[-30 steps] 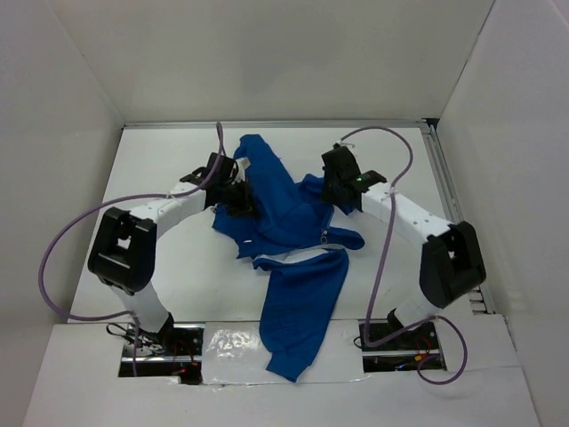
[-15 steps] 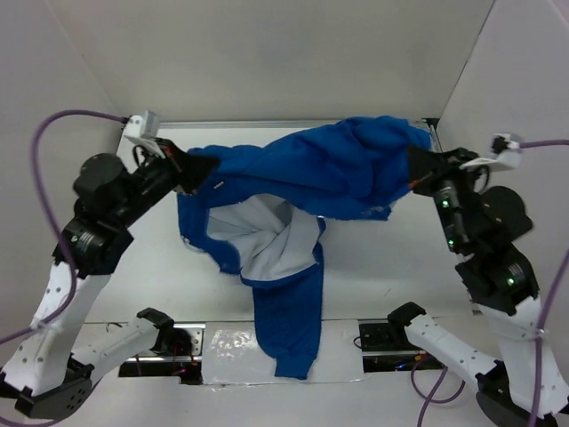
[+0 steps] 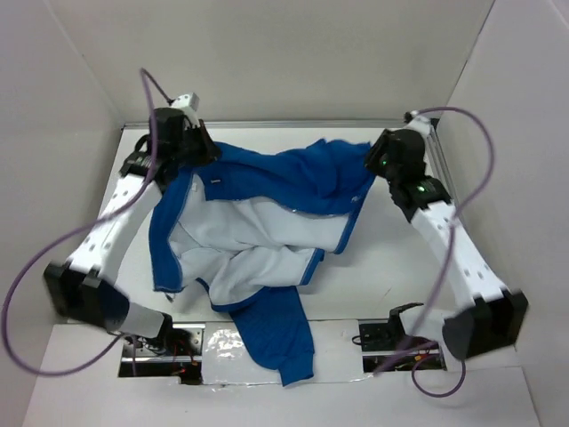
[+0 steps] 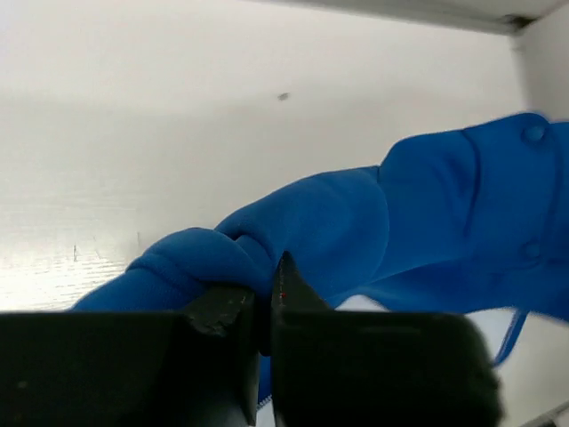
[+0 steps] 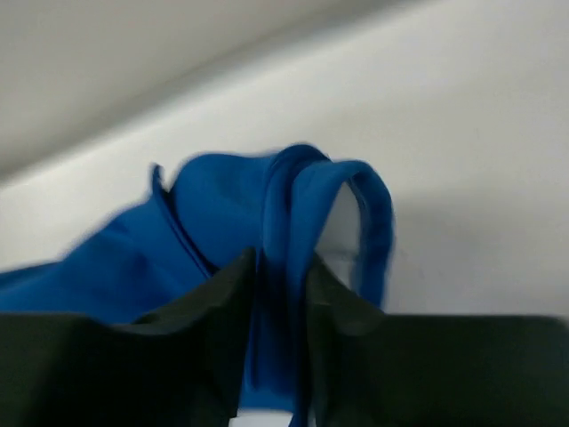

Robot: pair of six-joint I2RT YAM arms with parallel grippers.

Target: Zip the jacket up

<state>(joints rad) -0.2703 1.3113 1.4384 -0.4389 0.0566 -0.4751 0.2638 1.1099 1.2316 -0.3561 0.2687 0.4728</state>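
Observation:
The royal-blue jacket (image 3: 267,182) hangs spread over the far half of the table with its white lining (image 3: 240,240) facing up. One sleeve (image 3: 284,334) hangs over the near edge. My left gripper (image 3: 203,153) is shut on a fold of the jacket at its far left; the left wrist view shows blue fabric (image 4: 293,231) pinched between the jaws. My right gripper (image 3: 373,165) is slightly open on the jacket's far right edge; the right wrist view shows a blue fold (image 5: 284,267) between the fingers. The zipper is not visible.
White walls enclose the table (image 3: 400,258) on the left, back and right. A metal rail (image 3: 444,178) runs along the right edge. Purple cables (image 3: 36,276) loop from both arms. The arm bases (image 3: 391,334) sit at the near edge.
Both arms have risen and lifted the stretched jacket's far edge off the table. The jacket now hangs opened with the lining up. A second ago it lay bunched.

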